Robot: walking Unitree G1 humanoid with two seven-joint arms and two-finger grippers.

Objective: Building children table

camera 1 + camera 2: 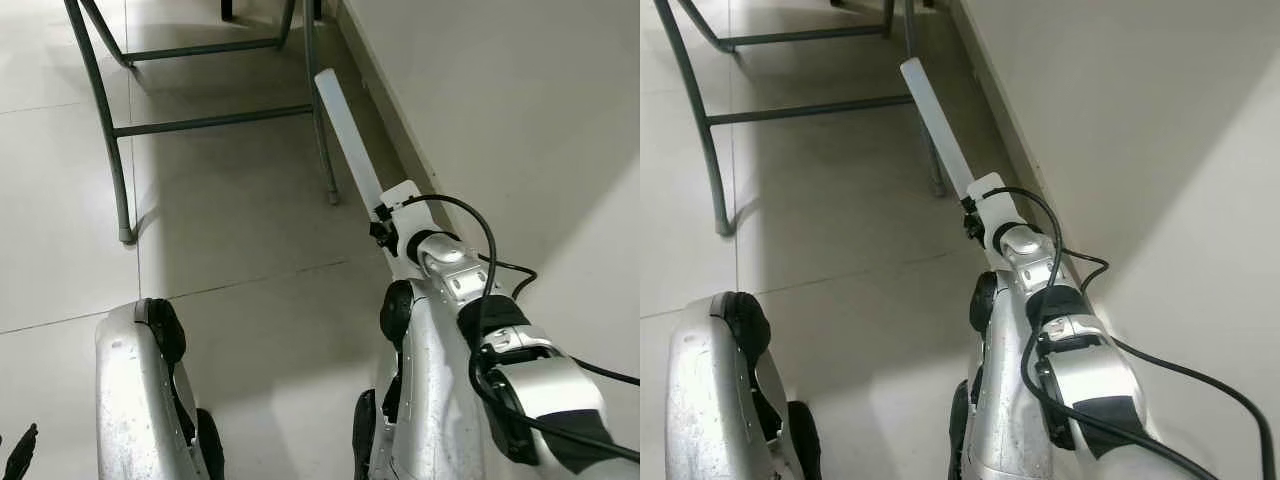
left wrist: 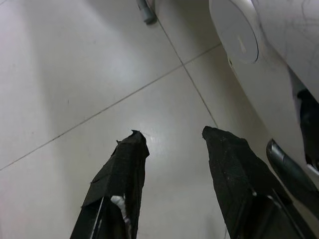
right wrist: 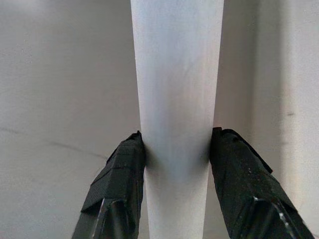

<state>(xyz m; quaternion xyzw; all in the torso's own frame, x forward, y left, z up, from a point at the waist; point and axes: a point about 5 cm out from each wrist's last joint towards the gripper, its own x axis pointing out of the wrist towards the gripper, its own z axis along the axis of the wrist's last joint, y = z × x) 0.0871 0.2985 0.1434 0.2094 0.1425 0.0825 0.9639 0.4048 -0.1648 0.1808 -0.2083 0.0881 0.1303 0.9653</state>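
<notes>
No legible text or markings anywhere.

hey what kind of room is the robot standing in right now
Probably an indoor room in a home: a pale tiled floor, a plain light wall and green metal furniture legs. The right gripper holds a white table leg; the left gripper hangs open.
</notes>
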